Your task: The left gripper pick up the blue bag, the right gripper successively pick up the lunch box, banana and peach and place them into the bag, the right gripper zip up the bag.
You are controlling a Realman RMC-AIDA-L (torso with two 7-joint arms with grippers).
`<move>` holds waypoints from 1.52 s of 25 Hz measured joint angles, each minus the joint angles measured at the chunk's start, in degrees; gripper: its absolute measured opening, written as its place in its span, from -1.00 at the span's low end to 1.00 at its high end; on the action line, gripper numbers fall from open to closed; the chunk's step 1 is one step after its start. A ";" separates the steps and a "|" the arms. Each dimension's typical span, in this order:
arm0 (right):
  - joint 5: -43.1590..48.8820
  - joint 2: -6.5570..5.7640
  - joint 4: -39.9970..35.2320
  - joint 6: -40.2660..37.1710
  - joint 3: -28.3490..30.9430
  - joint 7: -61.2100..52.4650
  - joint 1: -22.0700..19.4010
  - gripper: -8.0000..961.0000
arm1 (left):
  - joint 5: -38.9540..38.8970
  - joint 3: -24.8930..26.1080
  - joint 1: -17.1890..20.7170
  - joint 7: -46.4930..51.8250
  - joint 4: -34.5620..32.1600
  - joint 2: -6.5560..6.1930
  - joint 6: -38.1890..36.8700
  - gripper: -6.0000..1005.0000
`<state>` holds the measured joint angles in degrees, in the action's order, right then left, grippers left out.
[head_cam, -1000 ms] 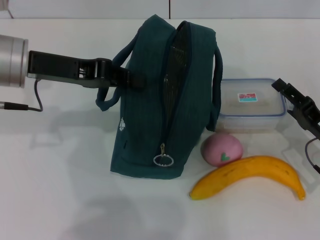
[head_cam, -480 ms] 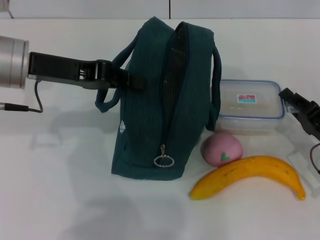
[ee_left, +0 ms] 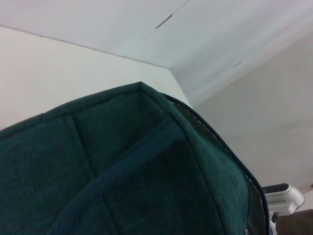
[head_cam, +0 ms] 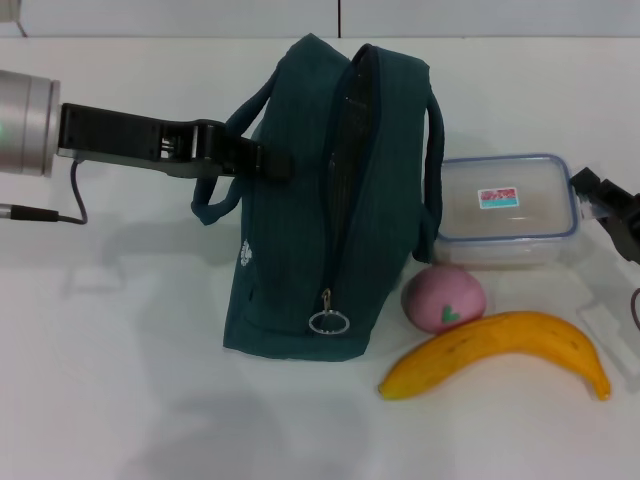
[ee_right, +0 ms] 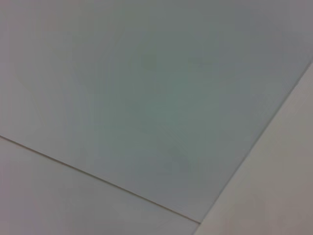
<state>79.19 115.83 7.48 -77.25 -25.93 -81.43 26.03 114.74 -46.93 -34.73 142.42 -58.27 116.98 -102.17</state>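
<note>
The blue bag (head_cam: 330,200) stands upright on the white table, its zipper open along the top and its ring pull (head_cam: 326,321) hanging near the bottom. My left gripper (head_cam: 250,158) reaches in from the left and is shut on the bag's near handle. Teal bag fabric (ee_left: 122,171) fills much of the left wrist view. The lunch box (head_cam: 505,210) sits just right of the bag. In front of it lie the peach (head_cam: 443,297) and then the banana (head_cam: 500,350). My right gripper (head_cam: 598,200) shows at the right edge, close beside the lunch box's right end.
The white table (head_cam: 120,380) stretches out in front and to the left of the bag. A black cable (head_cam: 70,200) hangs under the left arm. The right wrist view shows only pale panels (ee_right: 146,98).
The right gripper has moved slightly toward the right edge, now beside the lunch box's right end. The left gripper and bag have stayed put.
</note>
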 joint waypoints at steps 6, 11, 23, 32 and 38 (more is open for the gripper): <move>0.67 -0.08 -0.81 -1.19 -0.08 -2.07 -0.02 -0.74 | 0.03 0.02 0.01 -0.08 0.00 0.00 0.20 -0.88; 0.79 0.06 -0.82 -1.28 -0.06 -9.91 0.19 -0.76 | 0.01 -0.01 0.01 -0.19 0.00 0.00 0.66 -0.88; 0.14 0.10 -1.78 -2.69 2.51 -34.82 0.36 -0.78 | -0.27 0.26 -0.48 -1.70 1.30 0.18 1.01 -0.88; 0.04 0.10 -2.94 -17.33 13.69 -38.54 1.32 -0.78 | -0.32 -0.03 -0.61 -2.35 1.62 0.49 1.59 -0.88; -0.04 -0.09 -3.00 -24.67 21.00 -39.21 5.08 -0.78 | -0.35 -0.04 -1.08 -3.08 2.84 0.71 2.09 -0.88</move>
<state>79.15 115.74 4.49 -101.92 -4.94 -120.64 31.11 114.39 -46.97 -35.81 139.33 -55.43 117.69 -100.08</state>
